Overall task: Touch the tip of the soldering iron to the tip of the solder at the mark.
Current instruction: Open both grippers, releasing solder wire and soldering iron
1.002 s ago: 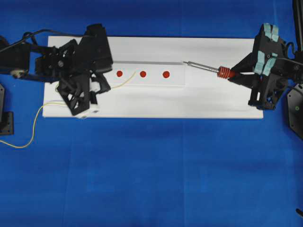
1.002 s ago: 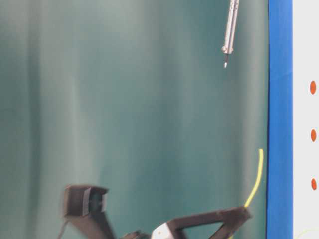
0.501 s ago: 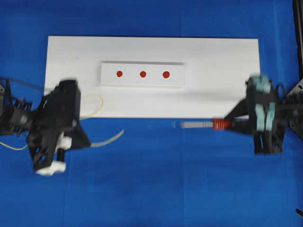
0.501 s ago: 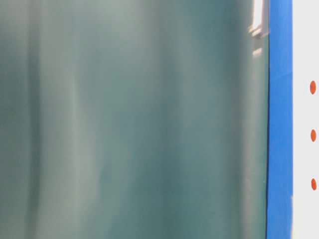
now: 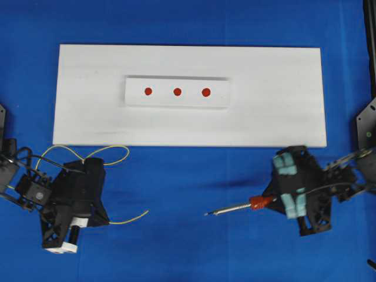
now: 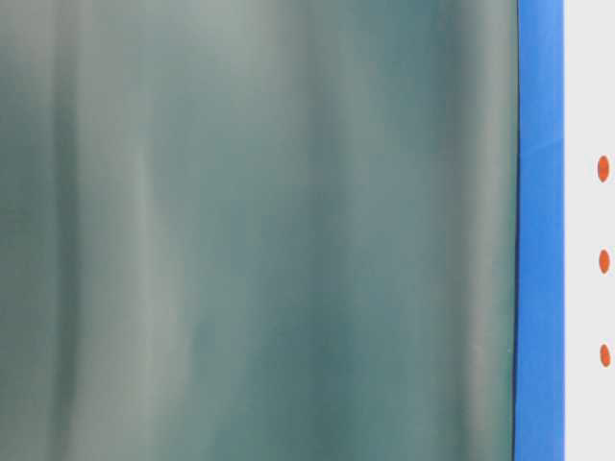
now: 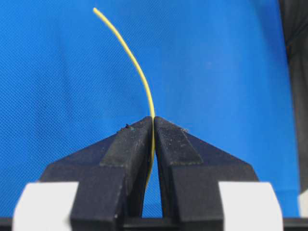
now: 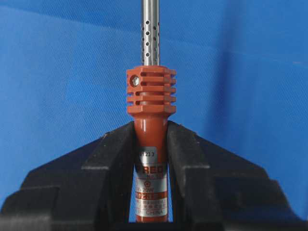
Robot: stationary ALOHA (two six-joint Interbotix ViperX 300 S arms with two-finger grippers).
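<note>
My left gripper [image 5: 104, 221] [image 7: 153, 120] is shut on the solder [image 5: 130, 218] [image 7: 137, 72], a thin yellow wire. It hangs over the blue cloth in front of the white board's left corner. The free end points right, and the rest loops behind the arm. The soldering iron [image 5: 238, 207] [image 8: 150, 91] has its orange-red body clamped in my right gripper [image 5: 271, 200] [image 8: 150, 127] at the front right, with the silver shaft pointing left. A wide gap separates the two tips. The three red marks [image 5: 177, 91] [image 6: 603, 261] sit on a raised white block, far from both tips.
The white board [image 5: 276, 106] fills the back middle and carries the raised block [image 5: 176, 103]. Blue cloth [image 5: 188, 247] covers the table around it. A black stand [image 5: 365, 129] rises at the right edge. The table-level view holds a green backdrop [image 6: 259, 230], with a blue strip and a white edge with the three red marks at the right.
Both arms have pulled back from the board down to the front of the table. The solder and the iron went with them, still gripped. Neither shows in the table-level view any more.
</note>
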